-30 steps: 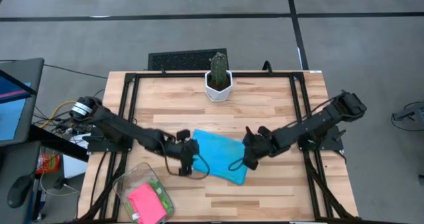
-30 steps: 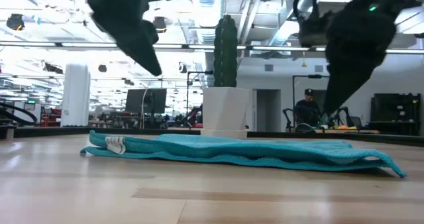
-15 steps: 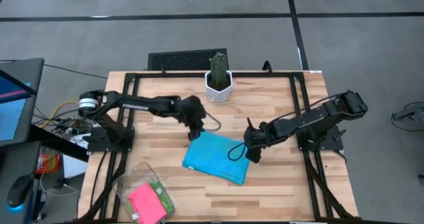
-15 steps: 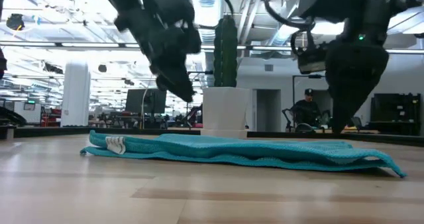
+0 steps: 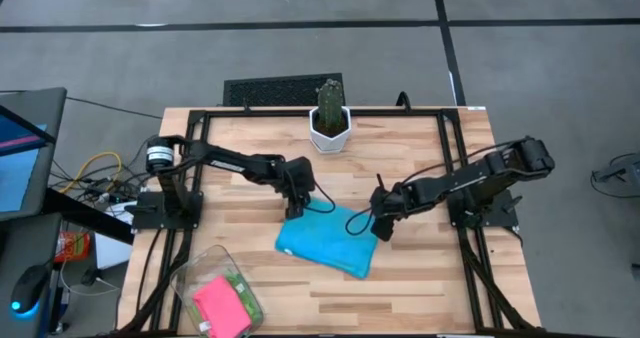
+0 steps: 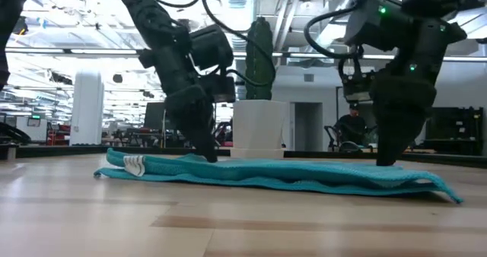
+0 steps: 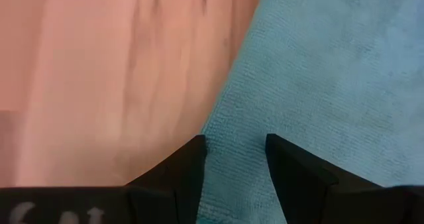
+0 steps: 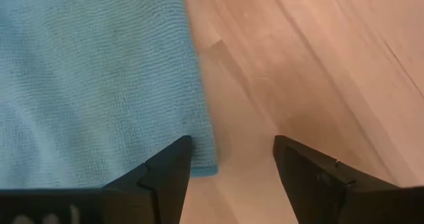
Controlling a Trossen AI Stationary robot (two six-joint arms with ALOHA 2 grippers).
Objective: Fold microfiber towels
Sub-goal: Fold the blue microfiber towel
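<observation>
The sky-blue microfiber towel point(image 5: 327, 240) is matt cloth with a fine, fuzzy ribbed weave. The pale butcher-block wooden table point(image 5: 400, 168) looks smooth with a soft sheen. The clear plastic bin point(image 5: 215, 294) is glossy.

blue towel point(image 7: 331, 71) edge on wooden table point(image 7: 99, 85), 2 dark fingers point(image 7: 185, 168) straddling it

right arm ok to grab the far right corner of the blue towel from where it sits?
Probably yes. The right gripper hangs open right over the blue towel's corner, one finger above cloth, the other above bare table. Nothing lies between; the left gripper works the opposite corner.
</observation>
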